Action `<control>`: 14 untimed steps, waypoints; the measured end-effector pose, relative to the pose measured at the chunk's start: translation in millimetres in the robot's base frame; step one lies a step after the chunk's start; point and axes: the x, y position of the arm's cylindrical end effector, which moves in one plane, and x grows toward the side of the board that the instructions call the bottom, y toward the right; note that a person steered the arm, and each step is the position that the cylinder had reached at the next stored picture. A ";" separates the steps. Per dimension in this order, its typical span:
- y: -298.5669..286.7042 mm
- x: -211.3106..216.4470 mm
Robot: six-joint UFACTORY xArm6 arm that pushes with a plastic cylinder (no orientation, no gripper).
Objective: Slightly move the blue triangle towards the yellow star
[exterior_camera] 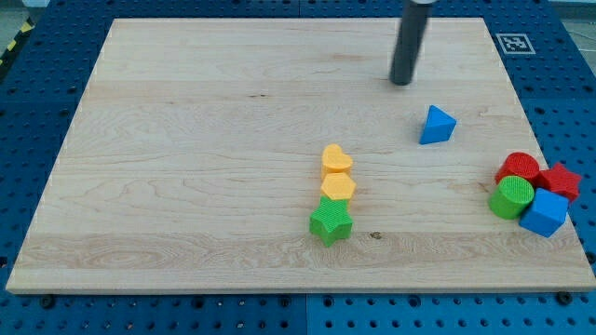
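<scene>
The rod [410, 42] is cut off by the view's top edge, so its upper part is unseen. The red cylinder [517, 167] is partly hidden behind the green cylinder [511, 197], and the red star [560, 180] behind the blue cube [544, 214].

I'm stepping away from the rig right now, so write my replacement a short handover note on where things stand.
My tip rests on the board above and slightly left of the blue triangle, apart from it.
No yellow star is clearly visible: the yellow blocks are a heart and a hexagon, stacked in a column over the green star, lower left of the triangle.
A cluster of red cylinder, red star, green cylinder and blue cube sits at the view's right.
Done: no contact yet. Left: nudge the triangle down-left toward the yellow blocks.
</scene>
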 end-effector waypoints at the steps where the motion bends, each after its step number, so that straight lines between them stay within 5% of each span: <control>1: 50.5 6.0; 4: 88.9 70.9; 8: 48.9 94.4; 14: -0.5 73.0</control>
